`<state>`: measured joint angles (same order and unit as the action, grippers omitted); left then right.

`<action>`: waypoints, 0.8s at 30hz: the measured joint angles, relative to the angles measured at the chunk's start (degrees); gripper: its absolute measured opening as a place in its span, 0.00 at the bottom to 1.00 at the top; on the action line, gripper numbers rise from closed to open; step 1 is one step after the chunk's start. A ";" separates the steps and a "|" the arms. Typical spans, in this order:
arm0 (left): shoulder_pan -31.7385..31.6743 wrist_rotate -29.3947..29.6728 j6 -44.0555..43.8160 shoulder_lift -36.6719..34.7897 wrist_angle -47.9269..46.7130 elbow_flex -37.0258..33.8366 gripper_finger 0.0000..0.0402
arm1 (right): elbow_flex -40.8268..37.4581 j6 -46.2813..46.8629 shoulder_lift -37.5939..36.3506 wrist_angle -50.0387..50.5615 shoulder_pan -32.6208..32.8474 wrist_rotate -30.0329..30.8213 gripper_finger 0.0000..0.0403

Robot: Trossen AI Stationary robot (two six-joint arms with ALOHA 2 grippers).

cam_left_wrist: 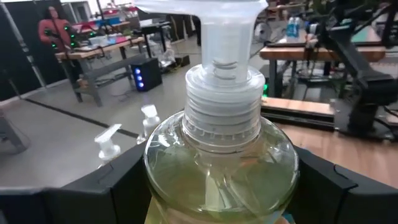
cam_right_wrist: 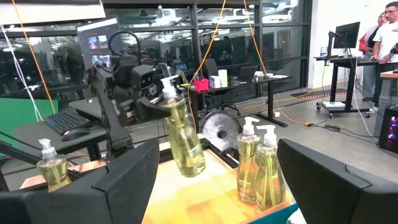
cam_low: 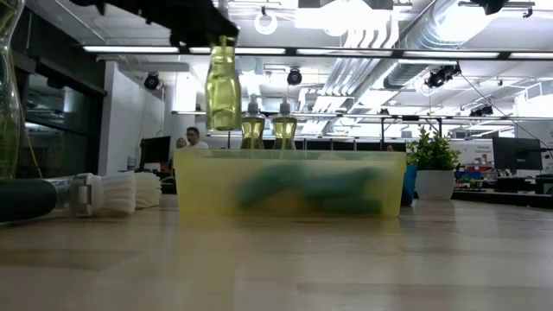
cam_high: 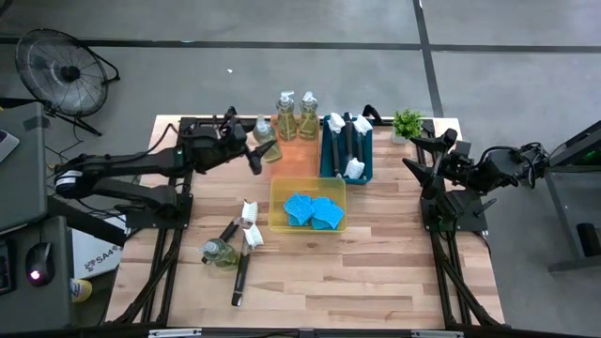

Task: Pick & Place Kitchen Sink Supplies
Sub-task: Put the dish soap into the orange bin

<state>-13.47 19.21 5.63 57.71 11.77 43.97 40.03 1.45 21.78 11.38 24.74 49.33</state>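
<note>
My left gripper (cam_left_wrist: pixel 217 193) is shut on a clear bottle of yellowish soap (cam_high: pixel 266 141), which hangs over the orange tray (cam_high: pixel 300 158). Two more soap bottles (cam_high: pixel 297 116) stand at that tray's far end. A further bottle (cam_high: pixel 218 252) stands upright on the wood beside two black-handled brushes (cam_high: pixel 242 246). Blue sponges (cam_high: pixel 313 210) lie in the yellow tray (cam_high: pixel 278 190), and brushes (cam_high: pixel 349 148) lie in the teal tray (cam_high: pixel 326 160). My right gripper (cam_high: pixel 424 155) stands open at the table's right, with nothing between its fingers. My left gripper pinches the bottle's rounded shoulder (cam_left_wrist: pixel 163 163), just under the white pump cap, between its two fingers (cam_left_wrist: pixel 115 186). The fingers come in level from the table's left. The bottle (cam_right_wrist: pixel 185 138) hangs clear of the tray, pump up and its bottom swung a little aside.
A small green potted plant (cam_high: pixel 408 122) stands at the far right corner. The yellow tray (cam_low: pixel 289 181) sits mid-table, near the low camera. A fan (cam_high: pixel 64 68) stands on the floor beyond the far left corner. Bare wood lies along the near and right sides.
</note>
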 joint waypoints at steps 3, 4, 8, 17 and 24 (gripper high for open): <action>0.00 1.38 0.10 4.32 1.98 1.59 0.72 | 0.00 -0.02 0.00 0.02 -0.01 -0.01 0.80; 0.00 1.50 0.10 5.66 2.48 2.08 0.72 | 0.00 0.00 -0.02 0.00 0.01 0.01 0.80; 0.00 1.17 -0.08 10.52 5.98 3.91 0.71 | 0.00 0.00 -0.01 0.00 -0.01 0.01 0.80; 0.16 8.80 -6.69 20.31 12.83 5.24 0.71 | 0.00 -0.02 0.00 0.02 -0.01 0.00 0.80; 2.59 14.81 -7.41 25.74 20.06 5.27 0.71 | 0.00 0.00 -0.02 0.02 -0.01 0.00 0.80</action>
<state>-10.89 34.02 -1.78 83.46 31.83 49.23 40.03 1.45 21.76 11.40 24.73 49.33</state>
